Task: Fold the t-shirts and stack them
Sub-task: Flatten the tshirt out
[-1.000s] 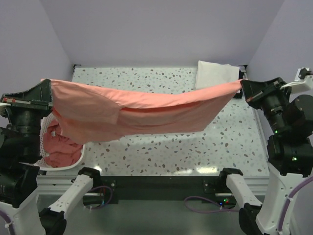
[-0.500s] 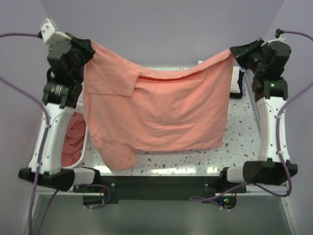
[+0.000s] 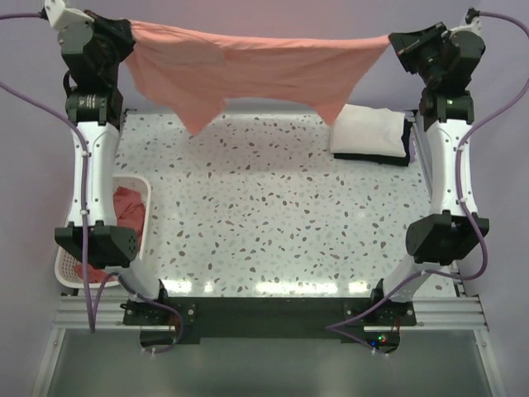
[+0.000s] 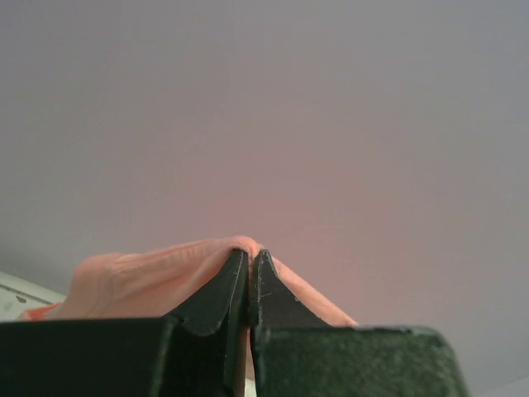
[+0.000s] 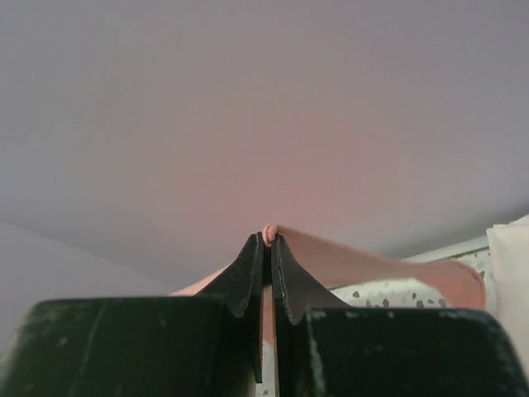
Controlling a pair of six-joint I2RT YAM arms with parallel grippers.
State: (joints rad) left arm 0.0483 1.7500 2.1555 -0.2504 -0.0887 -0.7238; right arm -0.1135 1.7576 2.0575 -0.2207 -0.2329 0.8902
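Note:
A salmon-pink t-shirt (image 3: 256, 70) hangs stretched in the air between my two grippers, high above the far end of the table, its lower edge in two hanging points. My left gripper (image 3: 131, 29) is shut on its left corner; in the left wrist view the cloth (image 4: 149, 277) bulges over the closed fingertips (image 4: 240, 273). My right gripper (image 3: 392, 40) is shut on its right corner; the cloth (image 5: 355, 265) shows past the tips in the right wrist view. More pink t-shirts (image 3: 128, 207) lie crumpled in the white basket (image 3: 139, 184) at the left.
A folded white cloth (image 3: 370, 131) lies on a dark pad at the far right of the speckled table (image 3: 264, 223). Both arms stand tall at the table's sides. A lilac wall is right behind the shirt.
Both grippers have swung away toward the back wall with the shirt. It was already stretched between them before and is now held farther back and taut.

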